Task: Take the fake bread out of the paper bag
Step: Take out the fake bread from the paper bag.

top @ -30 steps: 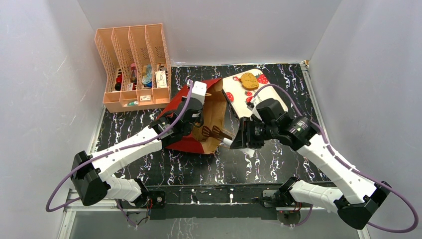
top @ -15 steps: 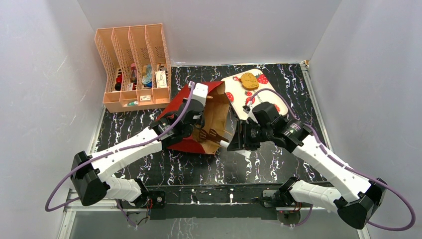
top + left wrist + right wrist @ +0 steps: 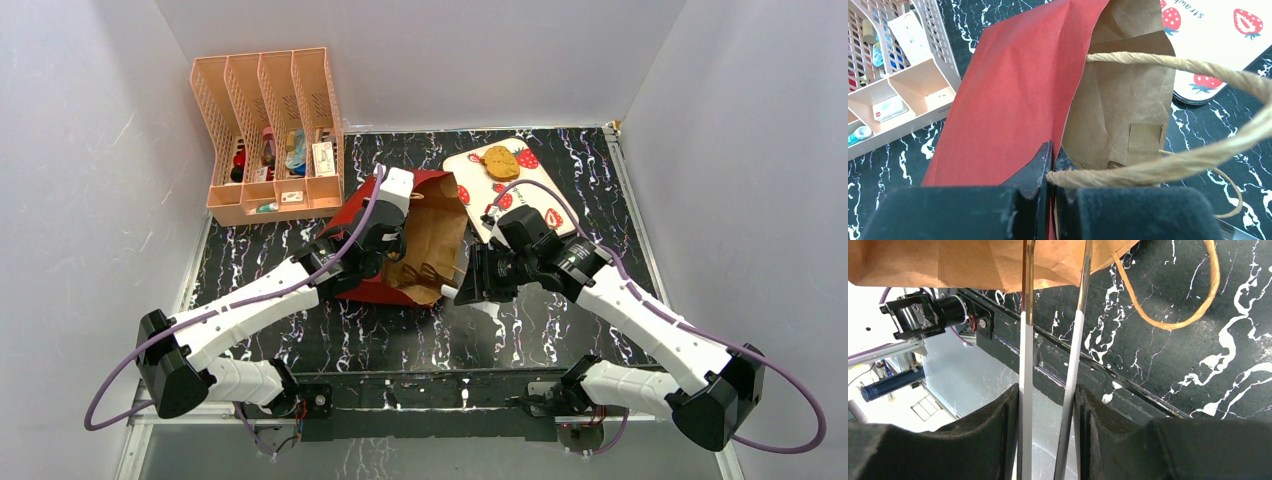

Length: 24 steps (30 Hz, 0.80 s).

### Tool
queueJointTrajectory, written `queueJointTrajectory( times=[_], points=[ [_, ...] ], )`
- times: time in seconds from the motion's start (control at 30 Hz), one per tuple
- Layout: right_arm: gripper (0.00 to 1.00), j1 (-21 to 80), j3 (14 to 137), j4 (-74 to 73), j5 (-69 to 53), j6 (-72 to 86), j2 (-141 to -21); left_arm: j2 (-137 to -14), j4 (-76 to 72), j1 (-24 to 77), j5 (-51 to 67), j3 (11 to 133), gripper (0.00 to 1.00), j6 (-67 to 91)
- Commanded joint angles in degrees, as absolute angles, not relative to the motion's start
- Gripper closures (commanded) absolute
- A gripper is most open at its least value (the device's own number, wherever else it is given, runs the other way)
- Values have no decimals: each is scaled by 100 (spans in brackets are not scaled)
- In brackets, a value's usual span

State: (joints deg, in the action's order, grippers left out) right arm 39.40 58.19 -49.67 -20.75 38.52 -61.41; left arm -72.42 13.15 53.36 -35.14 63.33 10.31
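Lying on its side on the black marbled table point(image 3: 400, 335), one paper bag point(image 3: 437, 220) is recorded: red outside, brown kraft inside, mouth turned toward the right gripper point(image 3: 1048, 395). Two tan cord handles are counted. One point(image 3: 1173, 62) loops close past the left wrist camera, and the other point(image 3: 1168, 326) lies slack over the table beside the mouth.

Two grippers are listed. The left gripper point(image 3: 1052, 160) is seen with its jaws pressed together on the bag's upper rim, at the spot where the near cord emerges, and the upper side of the mouth is lifted. The right gripper is seen with its jaws at a narrow gap, clamped on one pair of tongs point(image 3: 1074, 355). Two metal arms are counted between the jaws, and their two brown tips are seen from above reaching inside the bag's mouth.

One piece of fake bread point(image 3: 500, 162) is counted in view: golden-tan and roundish. It rests on one cream tray point(image 3: 1218, 50) printed with strawberries, just beyond the bag toward the far right of the table. Whether more pieces lie inside the bag cannot be told, as its depth is not shown in any view.

One peach organiser point(image 3: 262, 205) with four slots is noted at the far left, just beside the bag, with small items stored within.
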Motion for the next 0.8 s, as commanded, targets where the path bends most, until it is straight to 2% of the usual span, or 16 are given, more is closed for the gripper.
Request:
queueJointTrajectory(
  times=[0.0,0.77],
  points=[
    [85,3973,5840,-4474,-2144,3702,-6165,-6999,1357,5367,-3559,6521,100,1052],
    [85,3972,5941,-4632,-2074,3346,-6339,-6797,1616,5363,-3504,6411,100,1020]
  ],
)
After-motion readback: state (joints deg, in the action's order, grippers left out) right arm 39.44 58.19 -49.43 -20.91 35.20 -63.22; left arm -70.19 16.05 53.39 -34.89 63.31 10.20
